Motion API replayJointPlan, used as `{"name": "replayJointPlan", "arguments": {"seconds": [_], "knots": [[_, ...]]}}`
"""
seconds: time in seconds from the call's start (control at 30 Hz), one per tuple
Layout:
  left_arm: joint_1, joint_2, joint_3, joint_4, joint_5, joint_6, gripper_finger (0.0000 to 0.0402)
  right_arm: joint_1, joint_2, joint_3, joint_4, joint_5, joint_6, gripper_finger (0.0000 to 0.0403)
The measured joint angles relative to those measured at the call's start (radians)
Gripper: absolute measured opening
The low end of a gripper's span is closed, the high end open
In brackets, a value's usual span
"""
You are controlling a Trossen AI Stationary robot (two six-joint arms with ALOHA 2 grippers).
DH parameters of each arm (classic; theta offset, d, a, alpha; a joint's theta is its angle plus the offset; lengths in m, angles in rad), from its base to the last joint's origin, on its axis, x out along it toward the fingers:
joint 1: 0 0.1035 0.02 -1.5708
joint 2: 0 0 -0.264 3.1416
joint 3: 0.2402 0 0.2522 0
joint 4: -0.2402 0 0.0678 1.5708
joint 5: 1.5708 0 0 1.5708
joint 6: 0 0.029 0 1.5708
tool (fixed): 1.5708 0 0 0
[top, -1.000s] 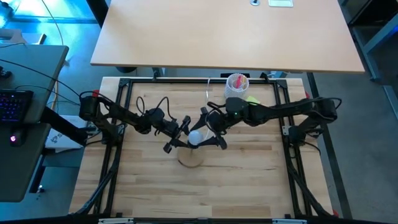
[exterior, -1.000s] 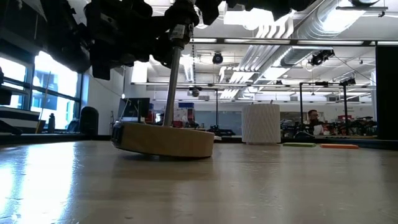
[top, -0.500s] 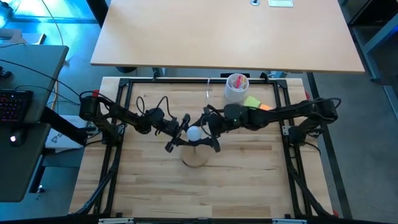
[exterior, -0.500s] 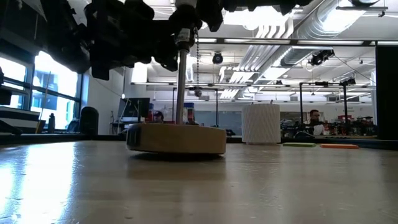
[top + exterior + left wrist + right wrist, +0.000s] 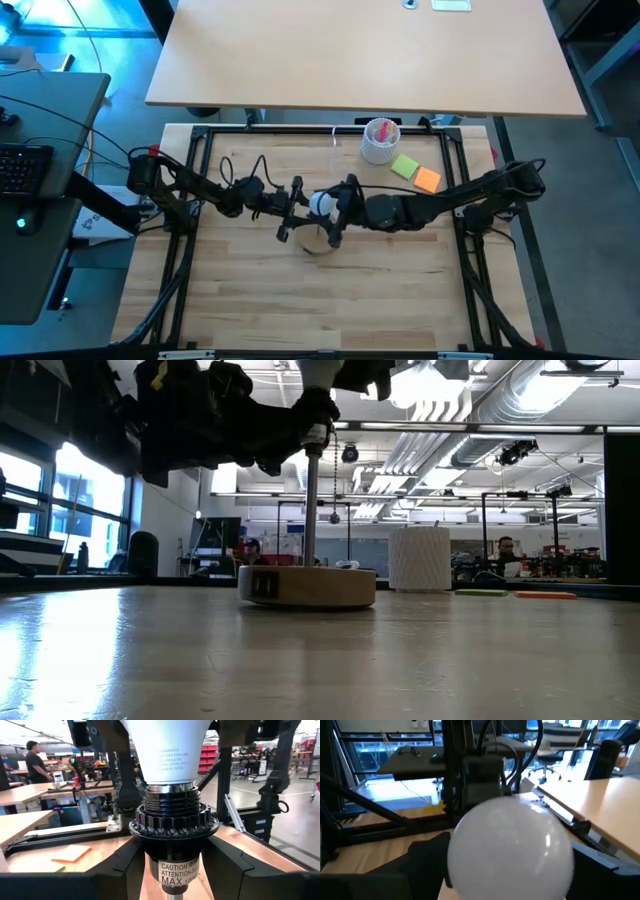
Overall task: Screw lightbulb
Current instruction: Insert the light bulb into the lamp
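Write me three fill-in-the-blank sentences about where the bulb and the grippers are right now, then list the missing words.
1. The lightbulb sits in a black ribbed ____ on a thin metal pole.
2. The pole rises from a round ____ base.
3. The right gripper holds the bulb's ____ globe, while the left gripper clamps the lamp holder.

Missing words: socket; wooden; white

lightbulb [image 5: 167, 747]: top cut off | socket [image 5: 173, 827]: base cut off

Lightbulb [image 5: 510, 847]: smooth, glossy white globe between my fingers. Socket [image 5: 173, 827]: glossy black ribbed plastic, paper label. Stand [image 5: 307, 586]: pale matt wood disc, metal rod. Table [image 5: 390, 290]: light wood planks.
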Motion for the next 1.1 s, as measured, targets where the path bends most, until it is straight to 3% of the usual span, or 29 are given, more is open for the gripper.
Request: {"name": "replayJointPlan", "arguments": {"seconds": [0.53, 0.73, 1.0, 1.1], "knots": [[-0.001, 0.000, 0.001, -0.019, -0.005, -0.006, 0.0159, 0.004, -0.011, 0.000, 0.207, -0.015, -0.181, 0.0313], [-0.002, 0.000, 0.001, -0.023, -0.005, -0.011, 0.0159, 0.026, -0.133, 0.000, 0.199, -0.017, -0.246, 0.0314], [0.008, 0.000, 0.001, -0.019, -0.007, -0.046, 0.0159, 0.115, -0.388, 0.000, -0.068, -0.026, -0.230, 0.0314], [0.008, 0.000, 0.002, -0.022, -0.008, -0.046, 0.0159, 0.123, -0.421, -0.013, -0.166, -0.140, -0.174, 0.0314]]}}
